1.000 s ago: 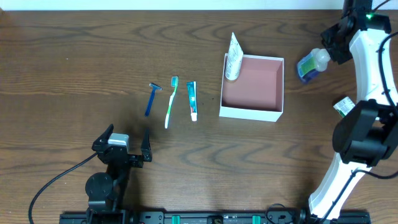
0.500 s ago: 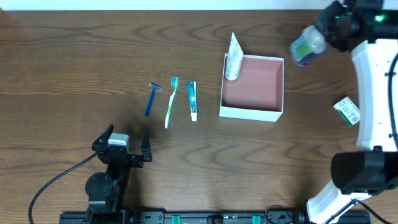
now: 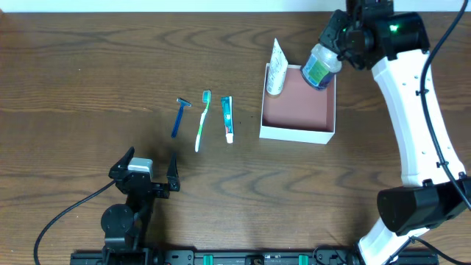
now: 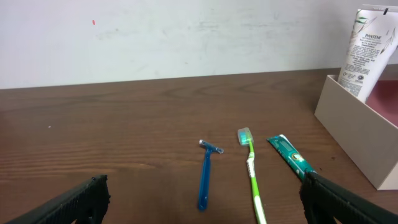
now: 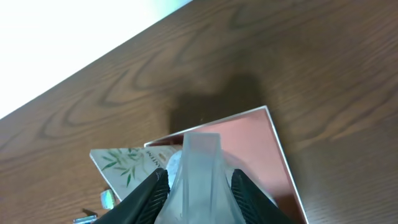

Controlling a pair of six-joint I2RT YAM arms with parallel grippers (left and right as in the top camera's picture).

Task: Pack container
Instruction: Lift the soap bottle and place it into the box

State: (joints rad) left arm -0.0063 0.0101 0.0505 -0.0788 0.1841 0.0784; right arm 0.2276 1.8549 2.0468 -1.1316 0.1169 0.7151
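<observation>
The container (image 3: 298, 132) is a white square box with a pink inside, right of table centre. A white tube (image 3: 275, 68) leans in its far left corner. My right gripper (image 3: 333, 53) is shut on a clear bottle (image 3: 321, 68) with a green-blue label and holds it above the box's far right corner. In the right wrist view the bottle's clear cap (image 5: 200, 174) sits between the black fingers (image 5: 149, 193), over the pink floor (image 5: 264, 149). My left gripper (image 3: 151, 171) is open and empty near the front edge. A blue razor (image 3: 179, 116), green toothbrush (image 3: 201, 121) and small toothpaste (image 3: 227, 118) lie left of the box.
In the left wrist view the razor (image 4: 204, 174), toothbrush (image 4: 252, 171), toothpaste (image 4: 289, 158) and the box wall (image 4: 354, 134) with the tube (image 4: 365, 50) lie ahead of the left fingers. The right arm (image 3: 412, 110) spans the table's right side.
My right gripper has carried the bottle up off the table at the far right and leftward to above the box's far right corner. The small green packet at the right is now hidden. The left arm is still.
</observation>
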